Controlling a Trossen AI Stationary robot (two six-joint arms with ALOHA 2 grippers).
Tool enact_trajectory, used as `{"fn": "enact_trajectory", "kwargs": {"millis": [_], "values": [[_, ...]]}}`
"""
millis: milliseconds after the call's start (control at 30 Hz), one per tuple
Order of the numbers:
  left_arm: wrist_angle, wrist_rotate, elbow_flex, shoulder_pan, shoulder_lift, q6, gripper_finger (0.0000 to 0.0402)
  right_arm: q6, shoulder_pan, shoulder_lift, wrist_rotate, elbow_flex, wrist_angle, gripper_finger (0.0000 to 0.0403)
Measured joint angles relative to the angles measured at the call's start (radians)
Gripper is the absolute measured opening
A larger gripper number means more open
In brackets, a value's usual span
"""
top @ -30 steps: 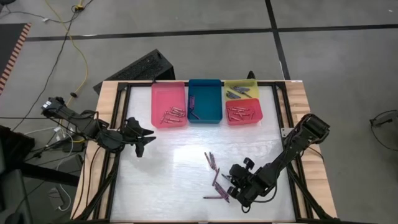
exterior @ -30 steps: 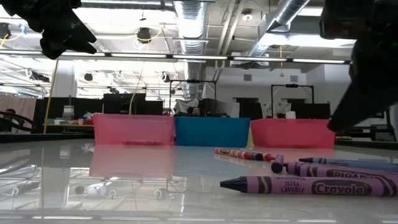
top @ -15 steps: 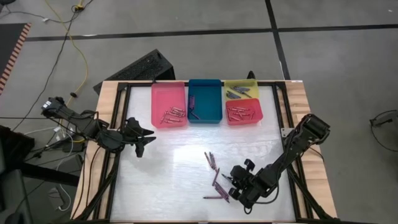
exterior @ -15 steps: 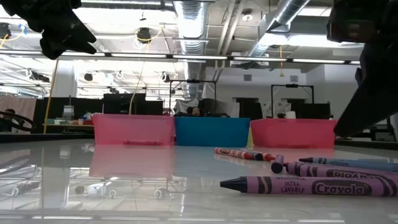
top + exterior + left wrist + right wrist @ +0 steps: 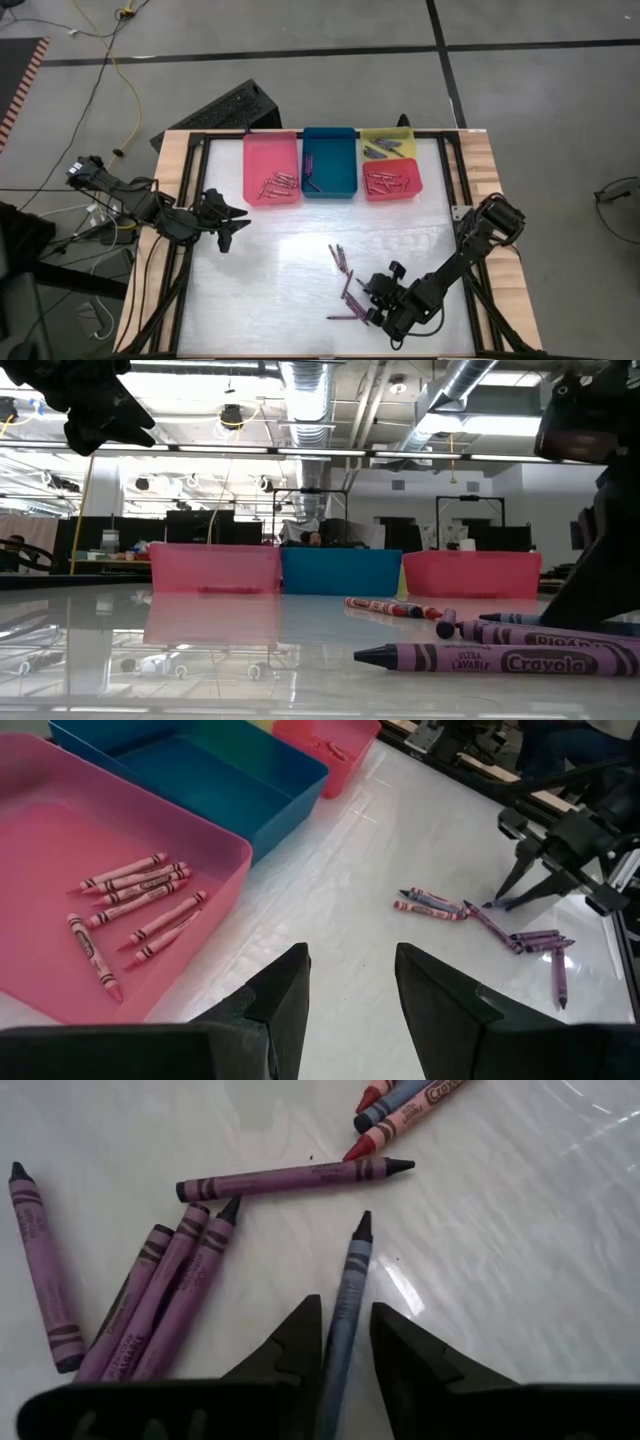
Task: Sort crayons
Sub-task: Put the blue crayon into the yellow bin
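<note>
Several loose crayons (image 5: 346,284), mostly purple, lie flat on the white table near its front right. One grey-blue crayon (image 5: 350,1290) lies among them, tip pointing away from my right gripper (image 5: 345,1335). This gripper (image 5: 370,298) is low over the table and open, one finger on each side of that crayon's rear part, with a gap at both sides. Three purple crayons (image 5: 165,1295) lie in a bundle beside it, and another purple one (image 5: 295,1178) lies crosswise beyond it. My left gripper (image 5: 350,985) hangs open over the table's left side (image 5: 238,218), with nothing between its fingers.
Pink, teal and yellow trays stand in a row at the far edge, with a red one in front of the yellow (image 5: 385,138), each with crayons inside. A red and a blue crayon (image 5: 400,1105) lie just past the purple ones. The table's middle and left are bare.
My right gripper has come down toward the loose crayons and a little toward the table's near edge, with the gap between its fingers unchanged. The crayons have not moved.
</note>
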Motion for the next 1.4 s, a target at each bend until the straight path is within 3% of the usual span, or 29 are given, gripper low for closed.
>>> {"fn": "enact_trajectory", "kwargs": {"millis": [367,767,1267,1400], "values": [[0.0,-0.001,0.0,0.0,0.0,-0.002,0.0139,0.034,-0.003,-0.004,-0.001,0.0,-0.033,0.0101],[0.0,-0.001,0.0,0.0,0.0,-0.003,0.0139,0.032,-0.003,-0.003,0.015,-0.002,-0.037,0.0006],[0.0,-0.036,0.0,0.0,0.0,0.005,0.0139,0.024,-0.003,-0.002,0.033,0.002,-0.029,0.0008],[0.0,-0.052,0.0,0.0,0.0,0.017,0.0139,-0.088,-0.005,0.001,0.1,0.034,-0.039,0.0008]]}}
